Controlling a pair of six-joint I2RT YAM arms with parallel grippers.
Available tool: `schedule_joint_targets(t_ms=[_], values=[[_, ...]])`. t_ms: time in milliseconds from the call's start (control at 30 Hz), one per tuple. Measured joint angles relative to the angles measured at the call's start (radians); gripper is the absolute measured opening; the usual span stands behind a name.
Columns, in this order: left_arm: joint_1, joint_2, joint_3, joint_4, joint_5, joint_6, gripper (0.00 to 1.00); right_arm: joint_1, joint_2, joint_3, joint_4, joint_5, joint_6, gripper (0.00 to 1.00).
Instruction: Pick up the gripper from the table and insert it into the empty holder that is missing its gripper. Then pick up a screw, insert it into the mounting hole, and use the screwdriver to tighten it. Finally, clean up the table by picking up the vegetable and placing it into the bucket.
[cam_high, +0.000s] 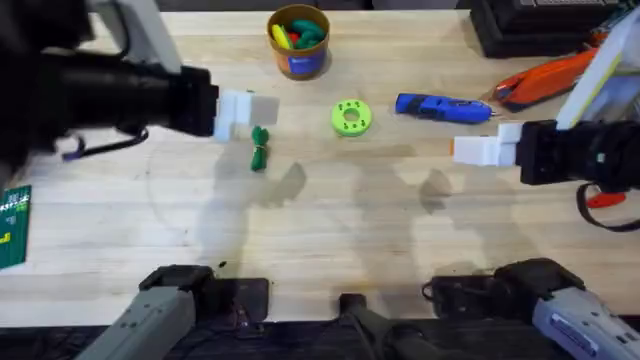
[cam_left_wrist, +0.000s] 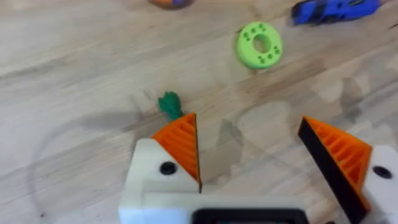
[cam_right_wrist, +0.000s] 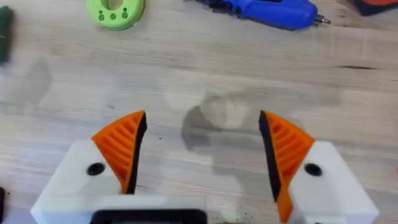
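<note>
Overhead: arm bases nearest. Left claw (cam_high: 245, 108) at left, just above the vegetable (cam_high: 259, 148), a dark green bundle pinched mid-length, lying on the table (cam_high: 330, 230). Right claw (cam_high: 480, 148) at right. Bucket (cam_high: 298, 42) far centre, orange-yellow with blue band; blue screwdriver (cam_high: 443, 107) right of the lime ring (cam_high: 350, 117).
Left wrist: claw (cam_left_wrist: 249, 155) spread wide, empty; vegetable (cam_left_wrist: 170, 104) just beyond one orange pad.
Right wrist: claw (cam_right_wrist: 202, 152) spread, empty; screwdriver (cam_right_wrist: 264, 10) farther off, silver tip visible.
</note>
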Motion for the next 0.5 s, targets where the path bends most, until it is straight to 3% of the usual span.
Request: schedule_joint_targets(t_ms=[300, 367, 500], values=[[-0.006, 0.225, 0.027, -0.038, -0.099, -0.022, 0.985, 0.0, -0.001, 0.0, -0.003, 0.0, 0.0, 0.975], [-0.026, 0.253, 0.037, -0.054, -0.148, -0.054, 0.985, 0.0, -0.002, 0.0, -0.003, 0.0, 0.0, 0.975], [-0.114, 0.308, 0.047, -0.082, -0.296, -0.162, 0.985, 0.0, -0.002, 0.0, -0.004, 0.0, 0.0, 0.975]])
